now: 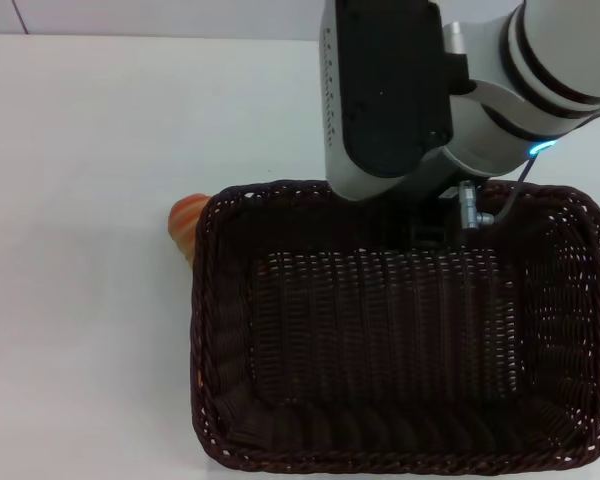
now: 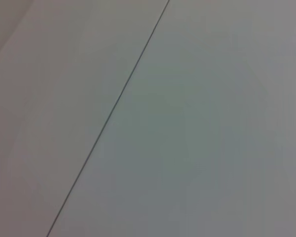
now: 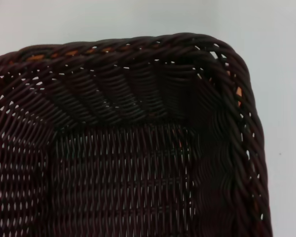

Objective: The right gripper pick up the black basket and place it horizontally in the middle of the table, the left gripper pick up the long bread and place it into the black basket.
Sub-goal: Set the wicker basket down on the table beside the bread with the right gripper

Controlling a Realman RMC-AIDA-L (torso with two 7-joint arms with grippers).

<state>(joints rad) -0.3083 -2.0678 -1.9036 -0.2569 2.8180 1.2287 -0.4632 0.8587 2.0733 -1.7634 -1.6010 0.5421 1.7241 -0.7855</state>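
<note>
While the right gripper (image 1: pixel 442 222), fingers hidden, straddles the black basket's (image 1: pixel 400 340) far rim, the long bread (image 1: pixel 187 224) lies just outside, untouched on the table (image 1: pixel 80 200).

— Any lettering, brand or number to read?
— None. No print on the black panel of the right arm (image 1: pixel 390 90), only a row of small pale dots down its edge, too fine to read as characters.
— On the black basket (image 1: pixel 405 340)?
— Bare wicker, no tag or label, inside or on the rim.
— The table (image 1: pixel 90 200)?
— Plain white, unmarked; just 1 thin dark seam line across the left wrist view, no writing.
</note>
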